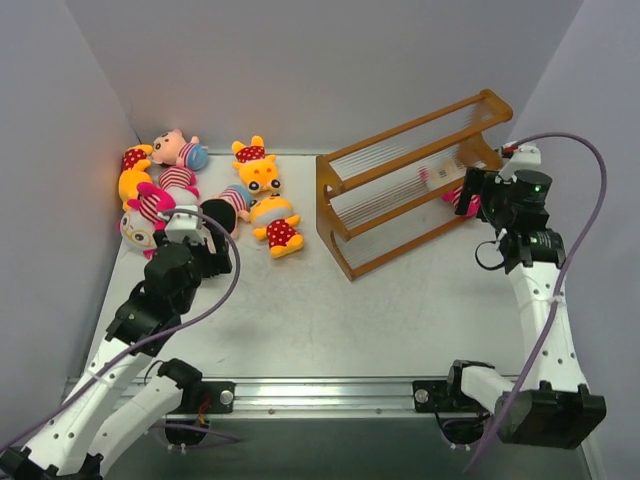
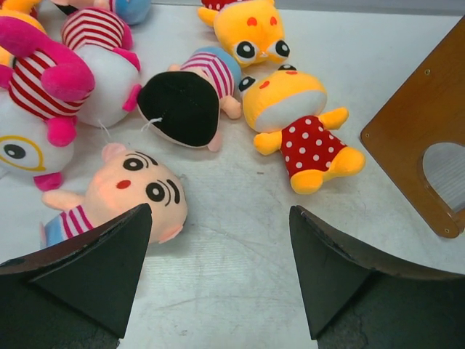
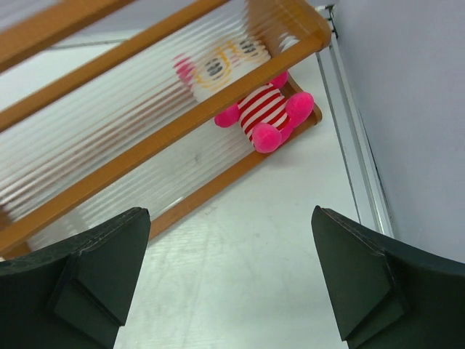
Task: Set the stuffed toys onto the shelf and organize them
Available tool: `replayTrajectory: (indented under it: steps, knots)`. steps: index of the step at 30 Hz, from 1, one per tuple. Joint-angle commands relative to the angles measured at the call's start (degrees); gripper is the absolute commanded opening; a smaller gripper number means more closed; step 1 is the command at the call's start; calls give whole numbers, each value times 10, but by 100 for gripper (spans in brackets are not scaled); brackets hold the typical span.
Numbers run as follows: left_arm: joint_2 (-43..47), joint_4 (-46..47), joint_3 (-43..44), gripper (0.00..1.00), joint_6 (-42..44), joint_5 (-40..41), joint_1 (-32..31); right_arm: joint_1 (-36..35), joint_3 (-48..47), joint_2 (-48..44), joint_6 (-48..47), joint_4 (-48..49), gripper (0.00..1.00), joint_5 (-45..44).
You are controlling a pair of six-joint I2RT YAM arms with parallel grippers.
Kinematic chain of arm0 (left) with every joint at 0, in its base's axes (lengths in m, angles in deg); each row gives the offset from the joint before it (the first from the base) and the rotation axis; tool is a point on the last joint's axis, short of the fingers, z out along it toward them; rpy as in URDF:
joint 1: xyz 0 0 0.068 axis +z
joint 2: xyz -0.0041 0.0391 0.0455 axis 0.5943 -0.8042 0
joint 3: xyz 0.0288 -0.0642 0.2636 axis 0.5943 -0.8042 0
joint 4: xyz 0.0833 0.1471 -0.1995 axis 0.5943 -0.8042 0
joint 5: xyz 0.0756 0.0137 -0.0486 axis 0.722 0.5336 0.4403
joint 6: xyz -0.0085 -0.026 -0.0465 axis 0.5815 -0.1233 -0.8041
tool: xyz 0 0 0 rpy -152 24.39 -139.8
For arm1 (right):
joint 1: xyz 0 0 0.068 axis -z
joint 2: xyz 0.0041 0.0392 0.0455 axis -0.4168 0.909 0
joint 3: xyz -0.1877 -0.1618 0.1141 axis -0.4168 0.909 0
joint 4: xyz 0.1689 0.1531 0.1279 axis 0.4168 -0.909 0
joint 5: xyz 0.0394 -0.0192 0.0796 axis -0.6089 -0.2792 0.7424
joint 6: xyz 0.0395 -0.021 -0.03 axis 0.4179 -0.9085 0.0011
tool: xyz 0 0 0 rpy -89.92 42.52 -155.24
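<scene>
The left gripper [image 2: 219, 218] hangs well above the table [image 1: 350, 310], fingers spread wide with nothing between them. Right in front of it, by the finger on the left of the wrist view, a peach-faced boy doll [image 2: 134, 193] lies on its back, face up. Its body runs under that fingertip, and I can't tell whether the two touch. Beyond it the other stuffed toys lie in a loose heap toward the far left corner. There is a black-haired boy [image 2: 182, 105] face down and a yellow bear in red polka dots [image 2: 301, 123] on its back, with a second yellow bear [image 2: 251, 33] behind that. A white-faced magenta-limbed doll [image 2: 33, 109] lies off to the left. The shelf [image 2: 421, 123] shows only its wooden end panel at the right edge there, apart from the heap.

The right gripper [image 3: 229, 218] is over at the far right end of the shelf, its fingers wide apart too and empty. Ahead of it a magenta striped doll [image 3: 265, 109] sits low at that end, on the bottom tier as far as I can see, face blurred behind the pale rods; the gripper is clear of it
</scene>
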Motion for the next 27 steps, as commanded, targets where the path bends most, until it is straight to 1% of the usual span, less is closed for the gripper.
replayTrajectory:
  steps: [1, 6, 8, 9, 12, 13, 17, 19, 20, 22, 23, 26, 27]
  knots:
    - [-37, -10, 34, 85, -24, -41, 3, -3, -21, -68, 54, -47, 100, 0]
    - [-99, -40, 84, 85, -52, -14, 15, -16, 3, -140, 97, -43, 100, 22]
    - [-124, -47, 107, 85, -58, -21, 41, -21, 13, -160, 110, -34, 100, 40]
    - [-133, -54, 115, 85, -64, -26, 73, -24, 19, -164, 116, -32, 100, 45]
    - [-166, -59, 142, 85, -98, -54, 128, -43, 26, -177, 113, -26, 99, 62]
    - [-180, -59, 149, 85, -116, -60, 166, -50, 27, -180, 109, -23, 99, 62]
    - [-215, -42, 151, 85, -159, -66, 238, -87, 35, -195, 102, -12, 99, 65]
    - [-236, -22, 149, 85, -186, -68, 266, -98, 43, -198, 99, -2, 99, 72]
    - [-242, -13, 142, 85, -195, -72, 303, -111, 46, -199, 98, 0, 100, 79]
    - [-262, 15, 133, 85, -224, -85, 334, -127, 52, -204, 90, 8, 99, 83]
    - [-269, 27, 128, 85, -230, -92, 366, -134, 60, -206, 85, 11, 99, 84]
    - [-299, 80, 105, 85, -251, -118, 411, -162, 77, -215, 78, 23, 99, 85]
    - [-308, 105, 93, 85, -260, -129, 443, -175, 80, -216, 76, 25, 99, 85]
